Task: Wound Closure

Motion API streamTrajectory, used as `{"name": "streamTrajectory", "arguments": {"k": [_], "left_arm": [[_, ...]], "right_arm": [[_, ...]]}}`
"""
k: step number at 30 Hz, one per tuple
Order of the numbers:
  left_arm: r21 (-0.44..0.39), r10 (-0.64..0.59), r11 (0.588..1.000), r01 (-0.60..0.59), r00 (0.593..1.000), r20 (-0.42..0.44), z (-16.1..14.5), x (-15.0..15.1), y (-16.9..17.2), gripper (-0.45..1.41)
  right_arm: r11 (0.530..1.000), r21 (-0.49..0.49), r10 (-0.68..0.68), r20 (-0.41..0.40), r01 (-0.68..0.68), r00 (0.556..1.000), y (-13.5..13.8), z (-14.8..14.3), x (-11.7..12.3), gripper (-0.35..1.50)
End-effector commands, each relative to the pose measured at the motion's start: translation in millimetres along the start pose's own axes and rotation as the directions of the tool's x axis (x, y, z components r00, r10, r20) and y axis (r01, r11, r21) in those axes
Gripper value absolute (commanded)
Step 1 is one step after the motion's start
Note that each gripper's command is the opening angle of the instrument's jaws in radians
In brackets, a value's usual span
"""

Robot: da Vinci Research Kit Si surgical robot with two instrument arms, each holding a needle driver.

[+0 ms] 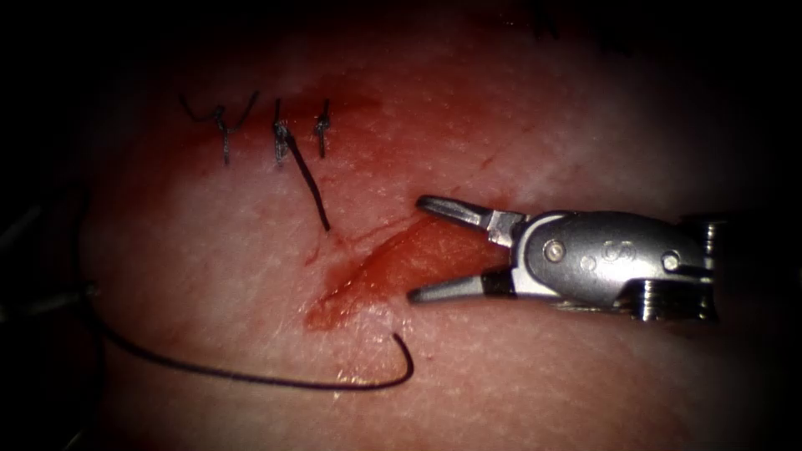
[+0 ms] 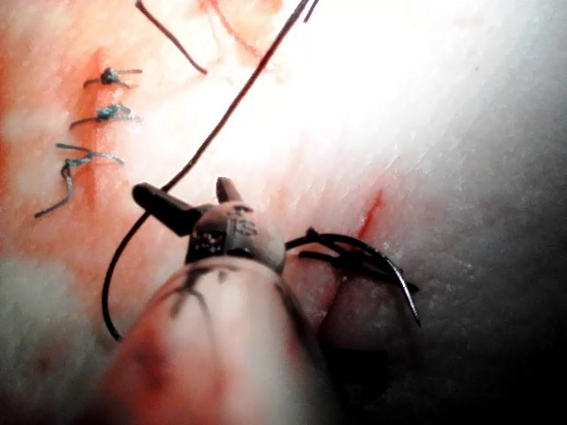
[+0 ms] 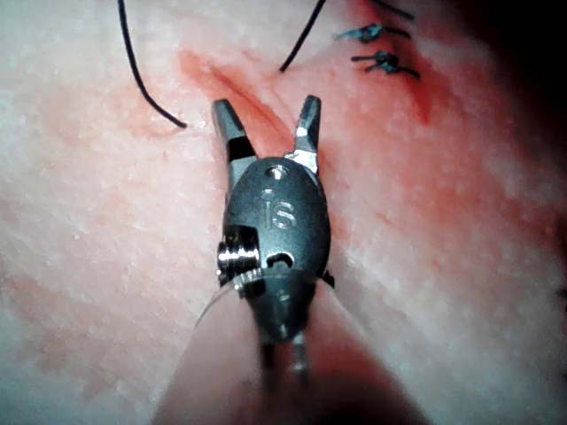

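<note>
Steel R tool [image 1: 416, 249] jaws apart, empty, over cut [image 1: 388, 266].

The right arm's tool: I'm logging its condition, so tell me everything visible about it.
The right arm's tool is a silvery metal needle driver that enters from the picture's right. Its rounded wrist housing bears a stamped mark and small pins. The two slim jaws stand wide open and hold nothing, poised over the open, red part of the cut in the tissue.
</note>
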State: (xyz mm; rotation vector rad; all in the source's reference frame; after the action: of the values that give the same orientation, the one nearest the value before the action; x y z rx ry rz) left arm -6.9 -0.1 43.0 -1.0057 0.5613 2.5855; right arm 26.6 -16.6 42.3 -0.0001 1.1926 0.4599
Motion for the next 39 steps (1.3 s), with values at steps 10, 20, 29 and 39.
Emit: {"name": "streamTrajectory", "arguments": {"k": [10, 20, 29, 39], "left_arm": [[-0.016, 0.051, 0.999, -0.051, 0.999, -0.015, 1.4, 0.6, 0.4, 0.04], [-0.024, 0.077, 0.997, -0.078, 0.996, -0.050, 1.1, 1.1, -0.2, -0.45], [-0.037, 0.101, 0.994, -0.103, 0.993, -0.069, 0.9, 4.0, 1.1, -0.45], [-0.032, 0.087, 0.995, -0.089, 0.994, -0.068, 4.8, 10.5, 3.2, -0.45]], "right_arm": [[1.000, 0.004, 0.005, -0.003, -0.005, 1.000, -0.5, 1.0, -0.3, 1.11], [1.000, 0.007, 0.005, -0.004, -0.005, 1.000, -0.5, 0.9, -0.3, 1.11], [0.998, 0.052, 0.021, -0.023, -0.020, 1.000, -0.8, 0.8, 0.6, 1.04], [0.974, 0.225, 0.005, 0.019, -0.009, 1.000, -2.7, 2.3, 2.0, 0.76]]}}
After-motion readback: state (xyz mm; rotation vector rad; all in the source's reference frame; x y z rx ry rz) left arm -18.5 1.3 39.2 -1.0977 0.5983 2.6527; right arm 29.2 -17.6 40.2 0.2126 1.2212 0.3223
